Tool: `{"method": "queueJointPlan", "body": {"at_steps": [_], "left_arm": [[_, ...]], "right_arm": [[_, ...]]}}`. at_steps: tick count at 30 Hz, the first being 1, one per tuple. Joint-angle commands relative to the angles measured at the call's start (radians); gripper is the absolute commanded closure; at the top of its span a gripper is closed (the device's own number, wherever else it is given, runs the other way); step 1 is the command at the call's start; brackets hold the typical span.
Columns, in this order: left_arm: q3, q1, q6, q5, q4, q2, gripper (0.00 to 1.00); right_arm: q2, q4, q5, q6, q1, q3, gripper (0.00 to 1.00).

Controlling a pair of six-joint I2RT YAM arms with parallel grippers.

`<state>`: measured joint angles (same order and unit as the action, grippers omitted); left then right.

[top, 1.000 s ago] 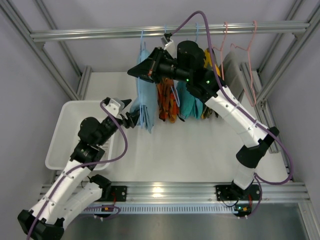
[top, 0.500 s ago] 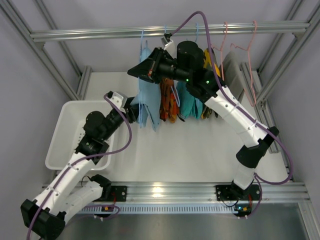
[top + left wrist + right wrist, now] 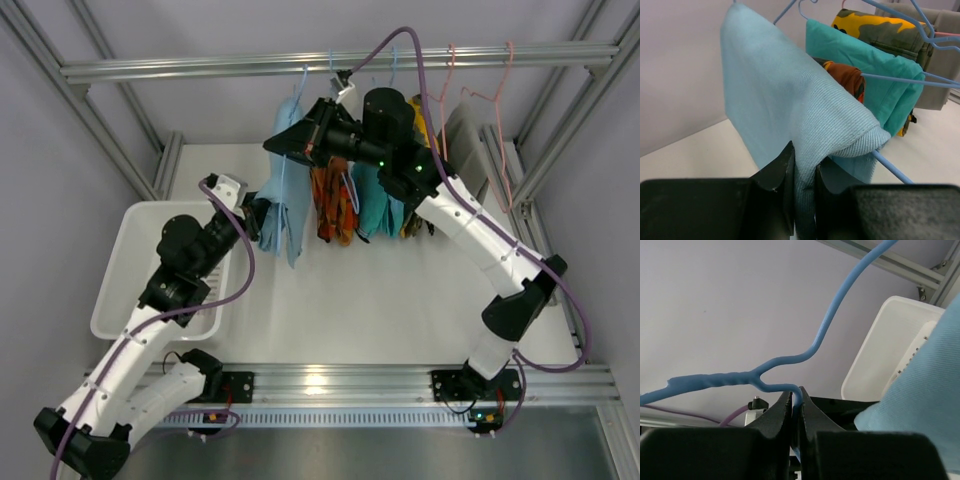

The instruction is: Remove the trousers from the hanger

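Trousers: the light blue trousers (image 3: 790,100) hang folded over the bottom bar of the hanger (image 3: 790,357), at the left end of the row of clothes under the far rail (image 3: 200,68).
Hanger: thin blue wire with its hook up by the rail; one bar end pokes out below the cloth fold.
Left gripper: the left gripper (image 3: 804,165) is pressed together on a lower fold of the trousers, with cloth pinched between its fingers.
Right gripper: the right gripper (image 3: 796,400) is higher and farther, pinching the hanger wire just under the twisted neck.
Neighbours: an orange-patterned garment (image 3: 845,77) is just right of the trousers, then a teal garment (image 3: 865,75).
Bin: a white bin (image 3: 130,260) sits at the left, beside the left arm.
Pink hangers: the pink hangers (image 3: 500,130) are at the far right.
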<state>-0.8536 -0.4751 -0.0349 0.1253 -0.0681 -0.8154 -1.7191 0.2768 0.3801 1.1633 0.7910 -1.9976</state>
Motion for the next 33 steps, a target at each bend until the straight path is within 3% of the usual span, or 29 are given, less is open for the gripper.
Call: {"method": "queueJointPlan", "body": {"at_steps": [1,18,27,33], "left_arm": [[-0.111,0.003,-0.023,-0.087,-0.104,0.05,1.0],[-0.349,0.001,0.032,-0.032,-0.079,-0.005,1.0],[-0.464,0.003,0.076,-0.006,-0.018,-0.021,1.0],[-0.435,0.001,0.053,0.02,0.048,-0.001,1.0]], "right_arm": [[0.09,-0.156,0.029,-0.059,-0.039,0.011,1.0],[0.159,-0.176,0.039,-0.142,-0.047,0.246,1.0],[0.154,-0.148,0.022,-0.183,-0.082,0.302,1.0],[0.158,-0.156,0.028,-0.177,-0.101,0.245,1.0]]}}
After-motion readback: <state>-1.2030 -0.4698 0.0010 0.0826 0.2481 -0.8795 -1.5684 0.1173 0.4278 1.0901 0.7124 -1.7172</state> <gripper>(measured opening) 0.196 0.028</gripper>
